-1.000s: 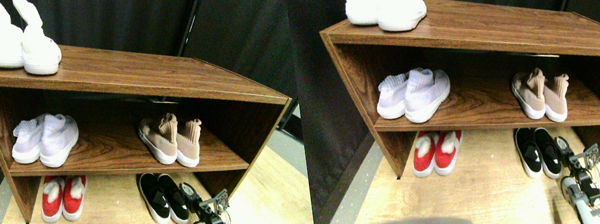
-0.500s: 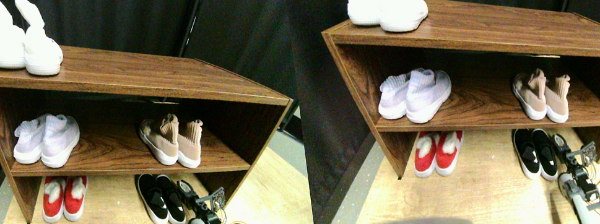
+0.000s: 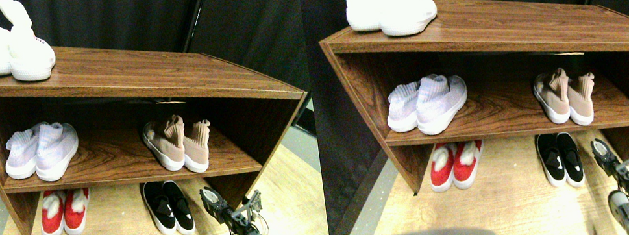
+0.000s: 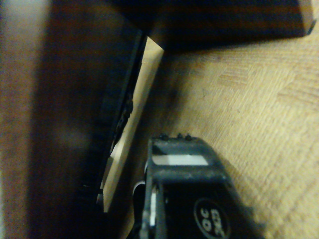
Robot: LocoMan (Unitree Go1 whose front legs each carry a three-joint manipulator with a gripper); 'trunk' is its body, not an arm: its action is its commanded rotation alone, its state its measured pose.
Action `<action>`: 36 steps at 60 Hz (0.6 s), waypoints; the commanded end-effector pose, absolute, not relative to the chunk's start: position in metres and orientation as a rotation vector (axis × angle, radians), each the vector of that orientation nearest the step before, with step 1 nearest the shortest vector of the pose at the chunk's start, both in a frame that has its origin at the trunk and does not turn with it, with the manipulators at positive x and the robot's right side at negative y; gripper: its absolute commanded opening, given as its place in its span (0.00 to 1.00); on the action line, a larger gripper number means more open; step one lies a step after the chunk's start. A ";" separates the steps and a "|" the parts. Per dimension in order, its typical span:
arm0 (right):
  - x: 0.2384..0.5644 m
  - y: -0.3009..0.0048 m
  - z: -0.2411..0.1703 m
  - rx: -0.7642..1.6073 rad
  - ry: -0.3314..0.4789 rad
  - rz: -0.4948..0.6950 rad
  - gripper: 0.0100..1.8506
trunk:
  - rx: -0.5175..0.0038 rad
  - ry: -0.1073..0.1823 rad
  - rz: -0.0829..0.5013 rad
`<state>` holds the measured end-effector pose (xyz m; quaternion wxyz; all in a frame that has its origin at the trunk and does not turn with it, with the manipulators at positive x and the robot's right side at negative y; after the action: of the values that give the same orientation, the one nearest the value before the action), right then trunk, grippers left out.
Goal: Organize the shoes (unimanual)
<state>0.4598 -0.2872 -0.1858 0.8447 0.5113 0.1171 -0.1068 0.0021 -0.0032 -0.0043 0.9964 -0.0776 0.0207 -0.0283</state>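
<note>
My right manipulator comes in from lower right, low, angled up and forward. My right gripper (image 3: 231,201) is empty, jaws spread in a V, touching nothing. Wrist view: one dark jaw frame of the right gripper (image 4: 185,174) in the lower part.

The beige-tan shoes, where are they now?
In the stereo view, the beige-tan shoes stand on the middle shelf, right side, directly above the black shoes on the floor.
</note>
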 end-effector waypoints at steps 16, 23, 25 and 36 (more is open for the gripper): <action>0.406 -0.276 -0.141 1.016 0.179 -0.022 0.03 | -0.146 -0.026 -0.088; 0.389 -0.271 -0.129 1.057 0.163 0.042 0.03 | -0.140 -0.045 -0.098; 0.385 -0.270 -0.125 1.083 0.157 0.060 0.03 | -0.136 -0.055 -0.102; 0.361 -0.264 -0.095 1.035 0.065 0.114 0.03 | -0.125 -0.087 -0.113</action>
<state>0.3728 -0.2730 -0.1145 0.8590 0.5081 0.0599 0.0184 0.0017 -0.0031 -0.0028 0.9962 -0.0594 -0.0304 -0.0567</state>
